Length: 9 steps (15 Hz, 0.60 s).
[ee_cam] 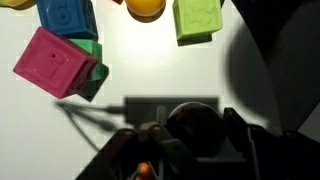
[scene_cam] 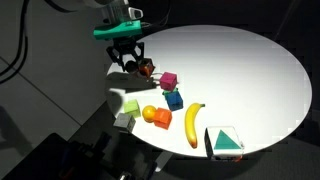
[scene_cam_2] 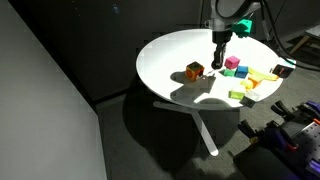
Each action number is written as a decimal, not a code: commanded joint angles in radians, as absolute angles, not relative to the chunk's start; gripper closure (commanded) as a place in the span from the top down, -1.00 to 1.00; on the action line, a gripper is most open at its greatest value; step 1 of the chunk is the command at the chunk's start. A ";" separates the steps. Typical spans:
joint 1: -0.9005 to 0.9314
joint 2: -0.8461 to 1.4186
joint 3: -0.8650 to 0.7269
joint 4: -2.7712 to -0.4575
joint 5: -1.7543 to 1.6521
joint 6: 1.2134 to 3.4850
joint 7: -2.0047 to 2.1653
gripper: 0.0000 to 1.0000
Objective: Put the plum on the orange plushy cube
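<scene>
In the wrist view the plum [ee_cam: 192,122], dark and round, sits between my gripper's [ee_cam: 190,145] fingers, which are shut on it. In both exterior views the gripper [scene_cam: 128,60] [scene_cam_2: 219,58] hangs well above the white table. The orange plushy cube [scene_cam_2: 194,71] [scene_cam: 147,69] stands on the table below the gripper, apart from it. A small orange patch [ee_cam: 145,170] shows at the bottom of the wrist view behind the fingers.
The round white table [scene_cam: 240,70] carries a magenta cube [scene_cam: 168,80] [ee_cam: 58,62], a blue cube [scene_cam: 174,98], green cubes [scene_cam: 130,106] [ee_cam: 197,18], a yellow-orange ball [scene_cam: 150,112], a plain orange block [scene_cam: 161,120], a banana [scene_cam: 193,122] and a white box with a teal triangle on top.
</scene>
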<state>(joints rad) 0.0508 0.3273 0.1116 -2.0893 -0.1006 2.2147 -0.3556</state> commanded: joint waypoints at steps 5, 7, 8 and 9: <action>0.066 0.464 0.106 -1.852 -0.100 2.058 -0.288 -0.32; 0.066 0.496 0.106 -1.798 -0.097 2.030 -0.283 -0.32; 0.068 0.515 0.106 -1.768 -0.096 2.015 -0.278 -0.32; 0.069 0.534 0.106 -1.737 -0.096 2.000 -0.275 -0.32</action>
